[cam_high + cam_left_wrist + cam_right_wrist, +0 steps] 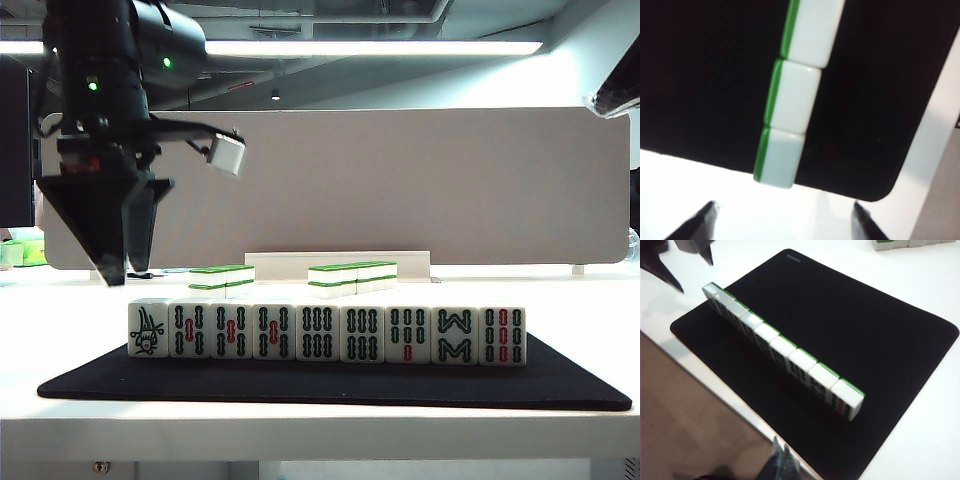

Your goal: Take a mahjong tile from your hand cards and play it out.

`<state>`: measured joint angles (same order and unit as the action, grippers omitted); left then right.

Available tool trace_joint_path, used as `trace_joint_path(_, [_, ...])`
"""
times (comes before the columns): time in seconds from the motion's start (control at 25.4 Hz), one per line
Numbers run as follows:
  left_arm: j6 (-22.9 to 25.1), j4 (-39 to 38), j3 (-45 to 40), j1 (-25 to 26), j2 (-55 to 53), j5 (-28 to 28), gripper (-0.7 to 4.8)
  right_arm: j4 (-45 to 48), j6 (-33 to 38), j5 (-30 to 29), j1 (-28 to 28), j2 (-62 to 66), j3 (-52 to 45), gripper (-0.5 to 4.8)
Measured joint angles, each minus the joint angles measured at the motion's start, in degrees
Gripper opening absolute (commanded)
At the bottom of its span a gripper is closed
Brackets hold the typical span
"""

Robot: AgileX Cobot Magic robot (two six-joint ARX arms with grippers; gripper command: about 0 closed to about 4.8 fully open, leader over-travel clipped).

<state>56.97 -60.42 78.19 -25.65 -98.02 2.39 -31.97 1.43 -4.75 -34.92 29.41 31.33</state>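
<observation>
Exterior view: nine small white upright tiles, the hand cards (pixel 345 333), stand edge to edge in one row along the near side of a flat black rectangular cloth mat (pixel 560 385) on the white table (pixel 590 300). They face the camera, so their bamboo-stick marks can be read like a player's hand. The mahjong tile (pixel 148 328) with the single dark green bird figure closes the row at the 9 o'clock end, touching only one neighbour, which leaves its outer side free for a finger. Beyond the mat, toward 12 o'clock, two low stacks of green-and-white blank-backed tiles (pixel 350 276) lie well apart from the row, likely spare stock out of the way.

The left gripper (pixel 125 230) hangs just above and slightly to the 9 o'clock side of the bird tile, pointing down, fingers spread part of the way and holding nothing. In the left wrist view its two dark fingertips (pixel 705 220) flank the end tile (pixel 779 159) of the row, seen from above. That suggests it is lining up to straddle the tile before descending.

The right gripper (pixel 782 467) shows only as a dark blurred tip at the edge of the right wrist view, back from the mat; it is fully shut. It appears parked clear of the work.
</observation>
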Motion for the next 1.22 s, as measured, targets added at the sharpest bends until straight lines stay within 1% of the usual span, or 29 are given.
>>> trace_joint_path(0.31, [0.0, 4.7, 0.0, 0.0, -2.2, 1.3, 3.42, 0.0, 0.0, 0.0, 0.0, 0.0, 0.0, 0.0])
trace_joint_path(0.59, [0.0, 4.9, 0.0, 0.0, -4.4, 1.5, 3.39, 0.0, 0.0, 0.1, 0.0, 0.0, 0.0, 0.0])
trace_joint_path(0.75, [0.0, 5.0, 0.0, 0.0, -5.3, 1.8, 3.29, 0.0, 0.0, 0.2, 0.0, 0.0, 0.0, 0.0])
trace_joint_path(0.79, [0.0, 5.0, 0.0, 0.0, -5.3, 2.1, 3.19, 0.0, 0.0, 0.2, 0.0, 0.0, 0.0, 0.0])
trace_joint_path(0.83, [0.0, 5.0, 0.0, 0.0, -5.3, 2.3, 2.71, 0.0, 0.0, 0.2, 0.0, 0.0, 0.0, 0.0])
trace_joint_path(0.87, [0.0, 5.3, 0.0, -0.1, -5.3, 2.5, 2.63, 0.0, 0.0, 0.2, 0.0, 0.0, 0.0, 0.0])
trace_joint_path(1.06, [0.0, 5.4, 0.0, -0.1, -5.3, 2.5, 2.62, 0.0, 0.0, 0.2, 0.0, 0.0, 0.0, -0.01])
trace_joint_path(1.1, [0.0, 5.4, 0.0, -0.1, -5.3, 2.5, 2.51, 0.0, 0.0, 0.2, 0.0, 0.0, 0.0, 0.0])
trace_joint_path(1.14, [0.0, 5.4, 0.0, -0.1, -5.3, 2.6, 2.25, 0.0, 0.0, 0.2, 0.0, 0.0, 0.0, 0.0])
trace_joint_path(1.22, [0.0, 5.3, 0.0, -0.1, -5.4, 2.5, 2.14, 0.0, 0.0, 0.2, 0.0, 0.0, 0.0, 0.0])
